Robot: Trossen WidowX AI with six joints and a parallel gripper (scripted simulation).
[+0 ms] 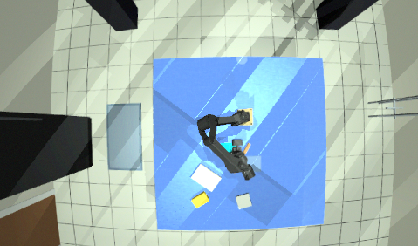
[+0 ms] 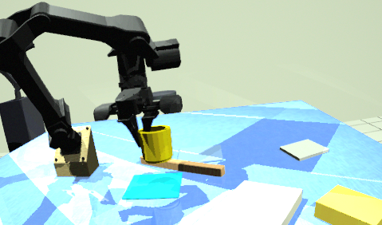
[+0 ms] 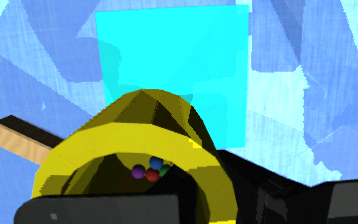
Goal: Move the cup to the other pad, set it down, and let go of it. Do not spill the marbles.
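Observation:
The yellow cup [image 2: 157, 145] [image 3: 115, 137] is upright, or close to it, in the exterior view. My gripper [image 2: 143, 135] is shut on its wall, with one finger inside the cup and one outside. Several small marbles [image 3: 152, 174] lie inside the cup in the wrist view. The cup is beside the cyan pad [image 1: 227, 146] [image 2: 154, 187] [image 3: 175, 50], over or behind part of the wooden bar; the exact gap beneath it cannot be told. A pale, see-through square [image 1: 255, 162], likely the other pad, lies past the bar. The arm hides the cup in the top view.
The wooden bar [image 1: 247, 148] [image 2: 202, 167] [image 3: 20, 142] lies close to the cyan pad. A large white block [image 1: 206, 177] [image 2: 250, 203], a yellow block [image 1: 200, 200] [image 2: 352, 203] and a small whitish block [image 1: 243, 201] [image 2: 304, 149] lie farther from the arm's base.

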